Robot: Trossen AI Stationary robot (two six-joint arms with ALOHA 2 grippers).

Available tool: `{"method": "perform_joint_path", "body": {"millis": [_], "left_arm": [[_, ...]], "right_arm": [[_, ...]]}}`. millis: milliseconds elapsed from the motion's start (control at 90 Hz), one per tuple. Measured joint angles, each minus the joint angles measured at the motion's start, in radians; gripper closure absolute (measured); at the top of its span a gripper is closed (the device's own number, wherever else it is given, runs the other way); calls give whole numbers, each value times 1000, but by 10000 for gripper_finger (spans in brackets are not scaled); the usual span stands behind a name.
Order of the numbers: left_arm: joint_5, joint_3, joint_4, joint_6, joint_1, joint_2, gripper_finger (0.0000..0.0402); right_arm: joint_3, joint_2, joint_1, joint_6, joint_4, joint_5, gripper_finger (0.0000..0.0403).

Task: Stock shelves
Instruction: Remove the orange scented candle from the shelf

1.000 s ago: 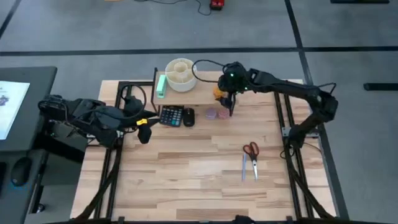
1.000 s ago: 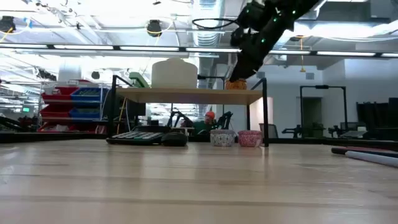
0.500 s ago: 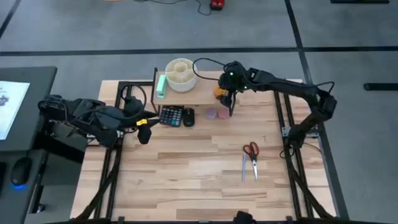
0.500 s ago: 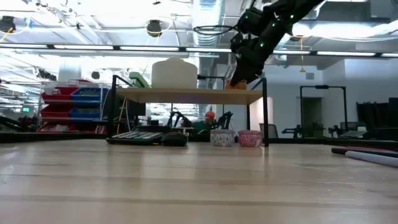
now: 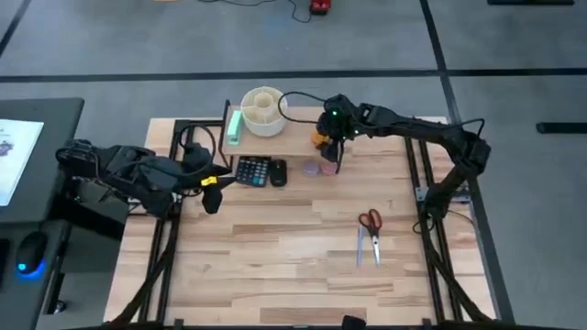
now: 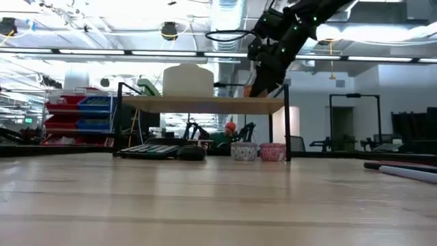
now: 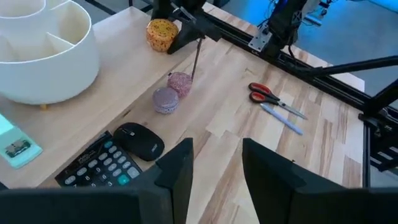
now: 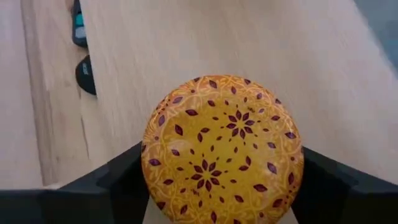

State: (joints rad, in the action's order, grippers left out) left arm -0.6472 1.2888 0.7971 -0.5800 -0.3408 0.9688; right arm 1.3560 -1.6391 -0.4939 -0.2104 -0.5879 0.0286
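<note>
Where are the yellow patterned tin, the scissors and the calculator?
yellow patterned tin (image 8: 222, 149): right wrist view, middle of its lid.
scissors (image 5: 370, 220): high view, red handles.
calculator (image 5: 251, 170): high view, centre of its keypad.

A yellow-orange tin (image 8: 222, 149) bears dark-red petal motifs, the organiser tub (image 5: 263, 110) is cream, and the scissors (image 5: 371, 221) have red handles.

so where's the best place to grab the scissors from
Judging by how they lie, the scissors are flat on the table, red handles toward the shelf, blades closed. Come straight down and pinch across the narrow part just below the handles.
</note>
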Motion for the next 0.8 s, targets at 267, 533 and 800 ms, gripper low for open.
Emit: {"method": "perform_joint_path", "body": {"millis": [267, 533, 800], "left_arm": [[0, 0, 1, 8, 0, 0, 286], [0, 0, 3, 8, 0, 0, 286], [0, 0, 6, 8, 0, 0, 286]], "right_arm": [[181, 4, 93, 6, -120, -8, 122], [229, 26, 317, 210, -135, 102, 123], [207, -16, 690, 436, -163, -19, 124]]}}
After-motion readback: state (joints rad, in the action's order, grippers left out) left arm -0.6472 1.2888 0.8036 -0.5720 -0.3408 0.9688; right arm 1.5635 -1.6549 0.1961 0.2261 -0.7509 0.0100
